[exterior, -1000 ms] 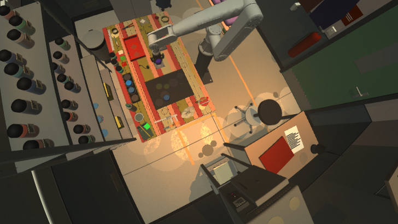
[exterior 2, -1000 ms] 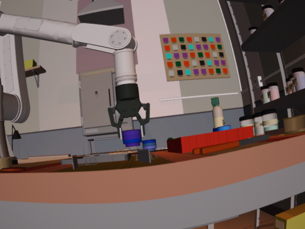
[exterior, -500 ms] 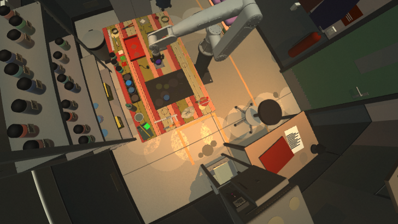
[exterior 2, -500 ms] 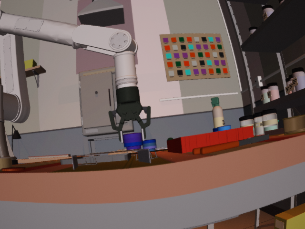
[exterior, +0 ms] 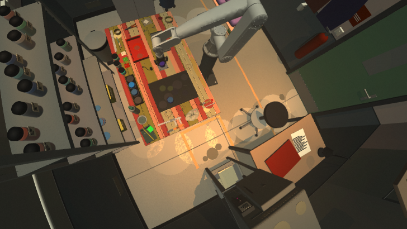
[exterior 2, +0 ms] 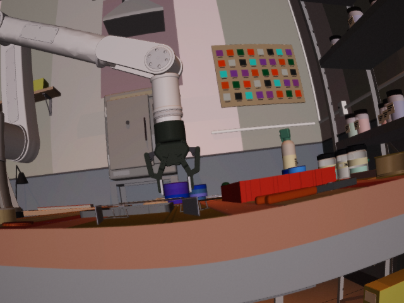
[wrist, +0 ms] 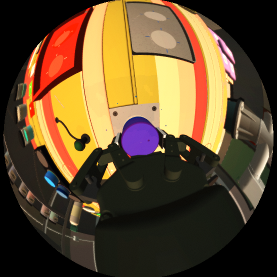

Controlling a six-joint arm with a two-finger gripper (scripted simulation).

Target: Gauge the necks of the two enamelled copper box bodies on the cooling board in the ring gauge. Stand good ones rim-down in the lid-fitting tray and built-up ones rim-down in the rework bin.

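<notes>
My gripper (wrist: 140, 137) (exterior 2: 175, 190) is closed around a purple enamelled box body (wrist: 139, 136) (exterior 2: 176, 191) (exterior: 162, 64), holding it low over the pale ring gauge plate (wrist: 134, 116) at the middle of the bench. A second box body, blue and lilac (exterior 2: 198, 191), stands just behind it as the second side camera sees it. The red bin (exterior: 137, 49) (wrist: 55, 59) (exterior 2: 277, 187) lies to one side of the gauge and the grey tray with two round seats (wrist: 159, 31) lies beyond it. The dark cooling board (exterior: 173, 91) is further along the bench.
Jars (exterior: 131, 84) line the bench's shelf-side edge, and a bottle (exterior 2: 288, 151) stands behind the red bin. A black cable with a green plug (wrist: 78, 146) lies left of the gauge. Shelves of jars (exterior: 25, 85) flank the bench.
</notes>
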